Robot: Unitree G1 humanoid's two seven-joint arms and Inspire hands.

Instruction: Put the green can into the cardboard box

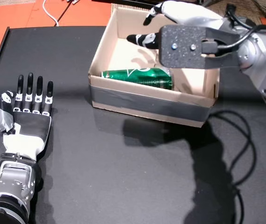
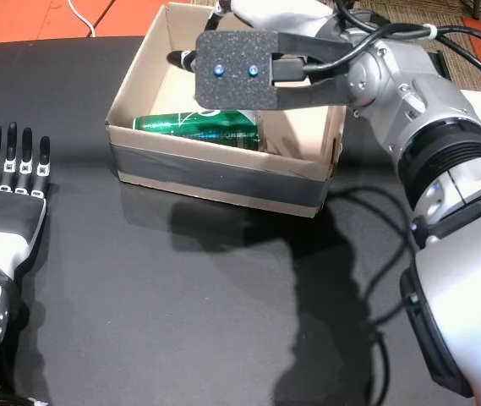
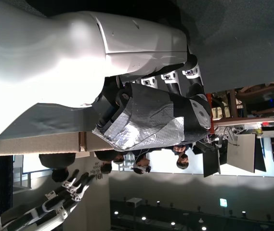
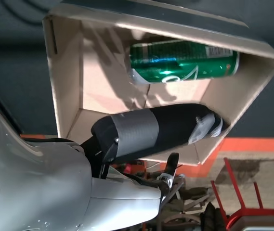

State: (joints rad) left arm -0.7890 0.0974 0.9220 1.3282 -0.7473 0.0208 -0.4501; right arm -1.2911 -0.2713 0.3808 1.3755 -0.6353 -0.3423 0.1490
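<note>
My right robot hand (image 1: 170,28) hovers above the open tape-banded cardboard box (image 1: 151,105), fingers apart, holding nothing. The shiny green aluminium can (image 1: 140,77) lies on its side inside the box, against the near wall. Its white markings are illegible. My left robot hand (image 1: 25,114) rests flat, fingers spread, on the black surface (image 1: 123,177).

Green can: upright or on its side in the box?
On its side. The green can lies lengthwise on the cardboard box floor against the near wall, apart from the right hand.
</note>
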